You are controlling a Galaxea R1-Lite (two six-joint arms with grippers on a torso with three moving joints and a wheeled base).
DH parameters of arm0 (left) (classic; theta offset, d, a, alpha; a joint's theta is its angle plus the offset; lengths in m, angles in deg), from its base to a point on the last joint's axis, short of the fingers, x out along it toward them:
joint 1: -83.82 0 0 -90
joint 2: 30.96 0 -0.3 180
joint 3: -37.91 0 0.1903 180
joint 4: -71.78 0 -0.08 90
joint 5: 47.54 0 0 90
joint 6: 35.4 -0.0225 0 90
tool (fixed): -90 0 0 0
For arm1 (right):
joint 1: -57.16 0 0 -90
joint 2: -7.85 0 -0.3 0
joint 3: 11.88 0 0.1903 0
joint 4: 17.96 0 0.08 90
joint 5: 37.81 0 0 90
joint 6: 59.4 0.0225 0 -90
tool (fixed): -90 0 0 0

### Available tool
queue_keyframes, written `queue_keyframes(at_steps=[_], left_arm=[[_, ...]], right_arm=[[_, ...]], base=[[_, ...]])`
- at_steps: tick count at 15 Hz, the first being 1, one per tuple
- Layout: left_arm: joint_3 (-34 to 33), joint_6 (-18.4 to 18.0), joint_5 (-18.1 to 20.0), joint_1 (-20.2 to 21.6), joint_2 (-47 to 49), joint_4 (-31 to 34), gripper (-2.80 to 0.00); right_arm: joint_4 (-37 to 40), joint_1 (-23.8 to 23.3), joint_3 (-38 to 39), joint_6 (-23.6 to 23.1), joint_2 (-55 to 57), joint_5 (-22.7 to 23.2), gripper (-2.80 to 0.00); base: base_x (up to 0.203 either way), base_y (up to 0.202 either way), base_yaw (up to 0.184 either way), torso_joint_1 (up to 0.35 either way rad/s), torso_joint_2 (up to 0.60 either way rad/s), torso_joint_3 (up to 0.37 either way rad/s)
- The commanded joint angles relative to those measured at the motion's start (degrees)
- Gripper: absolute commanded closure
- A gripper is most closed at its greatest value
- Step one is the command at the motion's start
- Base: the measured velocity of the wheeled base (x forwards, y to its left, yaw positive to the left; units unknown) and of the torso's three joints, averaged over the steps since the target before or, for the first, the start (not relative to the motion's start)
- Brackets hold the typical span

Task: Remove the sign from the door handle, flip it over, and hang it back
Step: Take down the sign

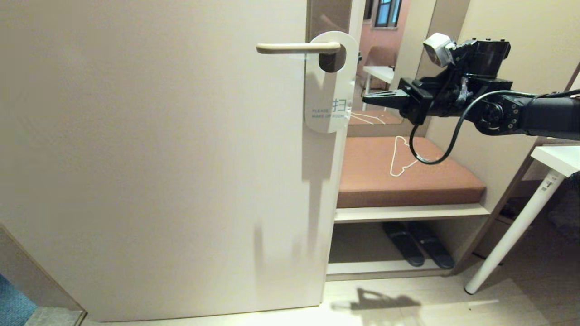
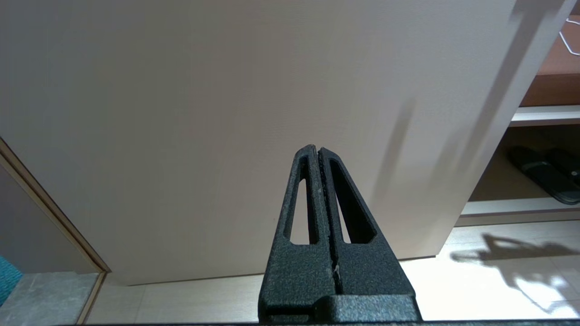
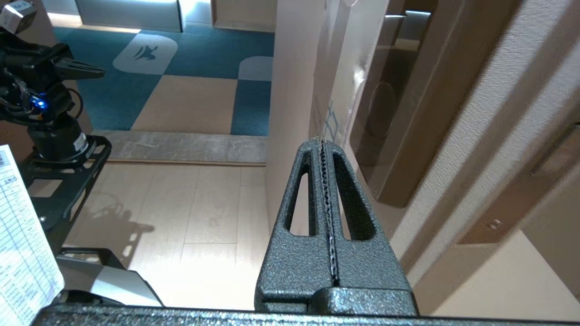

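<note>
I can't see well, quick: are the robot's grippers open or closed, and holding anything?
Left gripper: closed, holding nothing.
Right gripper: closed, holding nothing, beside the sign.

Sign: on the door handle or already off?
On. The sign hangs from the door handle through its oval hole, white "PLEASE MAKE UP ROOM" face outward; the shut right gripper is beside it.

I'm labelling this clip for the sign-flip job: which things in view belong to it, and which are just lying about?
Job:
the sign, white face out, hanging on the door handle
right gripper, shut, beside the sign

Lying about:
white wire hanger on the brown bench cushion
dark slippers
white table
</note>
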Motion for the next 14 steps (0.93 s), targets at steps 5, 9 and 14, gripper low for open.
queue_keyframes(at_steps=[5,9,14], left_arm=[[0.00,0.03,-0.04,0.00,0.04,0.00,0.00],[0.00,0.03,-0.04,0.00,0.04,0.00,0.00],[0.00,0.03,0.04,0.00,0.04,0.00,0.00]], right_arm=[[-1.53,1.51,-0.91,-0.15,1.88,0.47,-2.80],[-1.89,1.42,-0.74,-0.07,1.96,0.47,-2.80],[-1.37,1.42,4.35,0.11,-0.75,0.47,-2.80]], base=[[0.000,0.000,0.000,0.000,0.00,0.000],[0.000,0.000,0.000,0.000,0.00,0.000],[0.000,0.000,0.000,0.000,0.00,0.000]])
